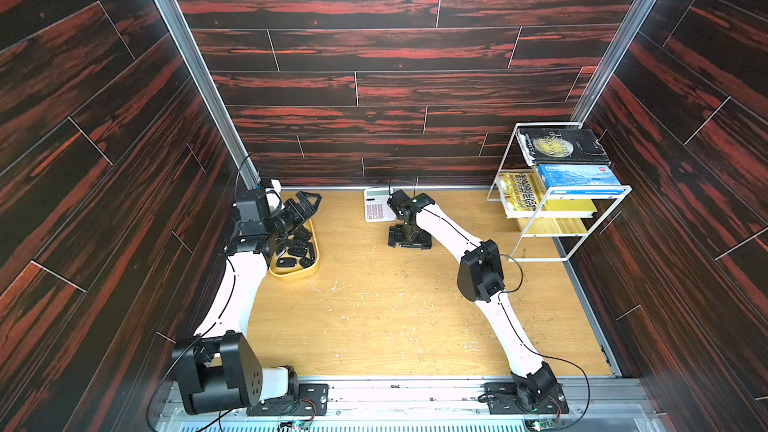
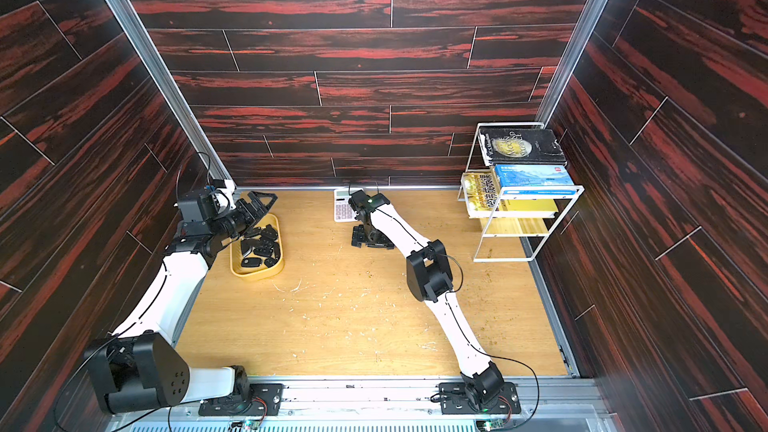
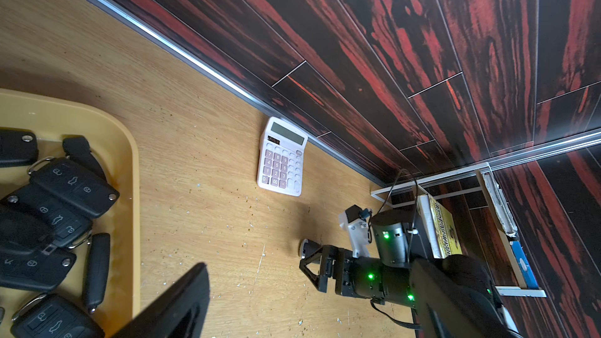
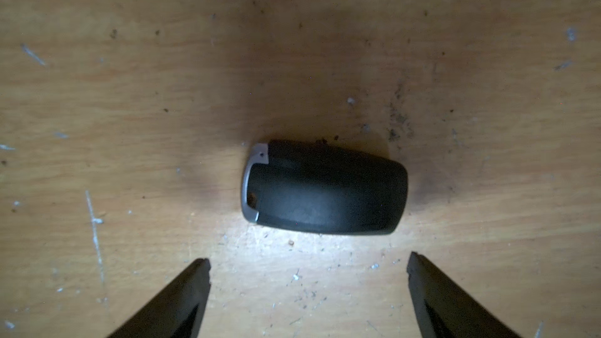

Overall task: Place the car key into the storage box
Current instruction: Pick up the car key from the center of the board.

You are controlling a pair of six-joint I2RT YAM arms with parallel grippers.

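Observation:
A black car key with a grey end lies flat on the wooden table. My right gripper hangs just above it, pointing down, open, with the key just beyond its fingertips. In both top views the right gripper covers the key; in the left wrist view the key's end peeks out beside it. The storage box, a shallow yellow tray, stands at the left and holds several black car keys. My left gripper hovers open and empty over the tray's far end.
A white calculator lies against the back wall, just behind the right gripper. A white wire book rack with several books fills the back right corner. Dark wood-patterned walls close in the table on three sides.

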